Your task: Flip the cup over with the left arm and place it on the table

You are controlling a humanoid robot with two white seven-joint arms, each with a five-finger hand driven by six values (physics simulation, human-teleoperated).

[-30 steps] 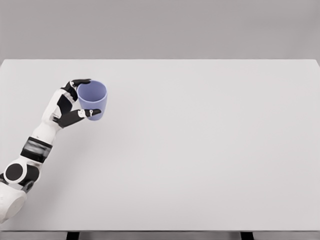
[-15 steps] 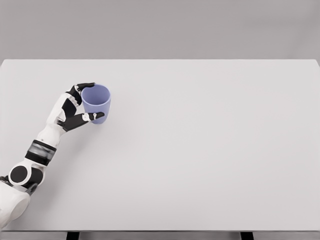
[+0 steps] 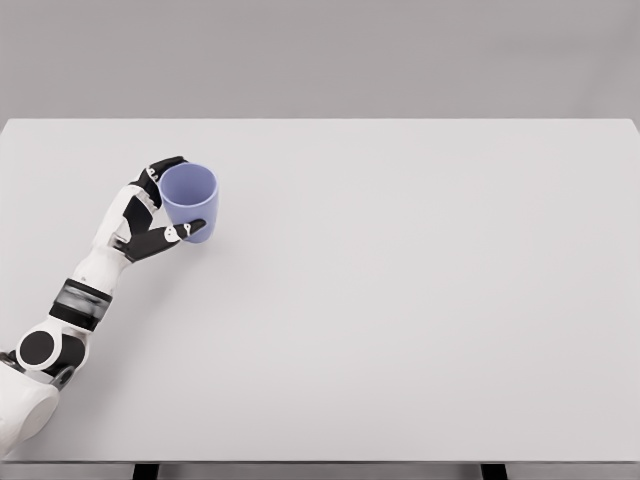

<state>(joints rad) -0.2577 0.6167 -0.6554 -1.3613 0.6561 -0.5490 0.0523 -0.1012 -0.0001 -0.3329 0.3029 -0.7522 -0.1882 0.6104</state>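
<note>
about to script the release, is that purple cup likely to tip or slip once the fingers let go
The cup looks rigid and thin-walled, so probably light and easily nudged by an opening finger. Its mouth faces up and it narrows toward the base, so it may tip if bumped. Its smooth surface could slip in the left hand, which wraps only one side. Whether it touches the table is unclear.

Wide white counter (image 3: 420, 300) seen from above, lit evenly and softly, backed by a plain grey wall (image 3: 320, 55), dark legs (image 3: 492, 470) glimpsed under the near edge
</note>
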